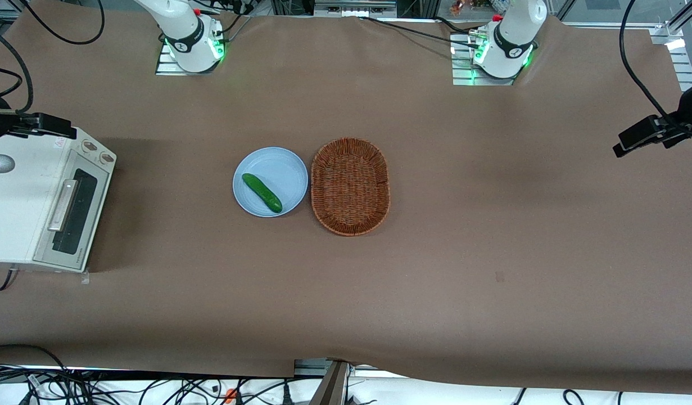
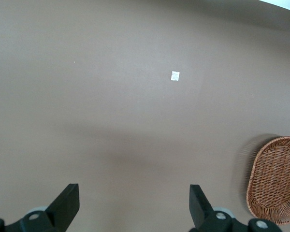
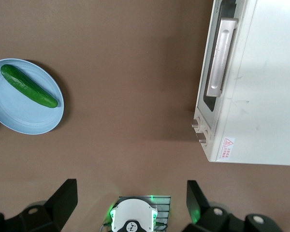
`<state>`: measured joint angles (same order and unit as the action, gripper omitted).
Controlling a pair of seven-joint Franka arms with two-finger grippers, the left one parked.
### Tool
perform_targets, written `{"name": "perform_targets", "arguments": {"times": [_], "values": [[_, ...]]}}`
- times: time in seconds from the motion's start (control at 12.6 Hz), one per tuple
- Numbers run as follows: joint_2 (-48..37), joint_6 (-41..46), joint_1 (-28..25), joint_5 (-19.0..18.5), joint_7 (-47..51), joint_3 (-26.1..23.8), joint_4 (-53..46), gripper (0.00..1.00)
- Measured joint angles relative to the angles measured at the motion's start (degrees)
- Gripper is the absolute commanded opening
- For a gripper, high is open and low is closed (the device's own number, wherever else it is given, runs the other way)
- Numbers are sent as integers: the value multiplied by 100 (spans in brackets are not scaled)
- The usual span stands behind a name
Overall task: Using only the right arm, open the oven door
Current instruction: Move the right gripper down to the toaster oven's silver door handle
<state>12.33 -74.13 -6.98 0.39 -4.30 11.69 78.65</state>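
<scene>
The cream-white toaster oven (image 1: pixel 19 197) stands at the working arm's end of the table. Its oven door (image 1: pixel 80 211), with dark glass and a silver bar handle (image 1: pixel 63 205), is closed. The door also shows in the right wrist view (image 3: pixel 211 63), as does the handle (image 3: pixel 222 58). My right arm's gripper (image 1: pixel 48 125) hangs high over the table beside the oven, near the knob end, touching nothing. In the right wrist view the gripper (image 3: pixel 130 200) is open and empty, its black fingertips (image 3: pixel 63 195) wide apart.
Two knobs (image 1: pixel 95 152) sit on the oven's control strip, farther from the front camera than the door. A blue plate (image 1: pixel 278 163) with a green cucumber (image 1: pixel 262 192) and a wicker basket (image 1: pixel 350 185) lie mid-table. The right arm's base (image 3: pixel 134 216) shows below the gripper.
</scene>
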Motion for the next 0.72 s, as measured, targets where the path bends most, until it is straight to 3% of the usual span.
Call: {"name": "perform_targets", "arguments": {"times": [0.16,0.32,0.72], "values": [[130,-2,-1,0,0,-10,7,97],[277,-11,-3,0,-1,-18,9,87],[540,-63,-95,2,-107,-35,9,30]]}}
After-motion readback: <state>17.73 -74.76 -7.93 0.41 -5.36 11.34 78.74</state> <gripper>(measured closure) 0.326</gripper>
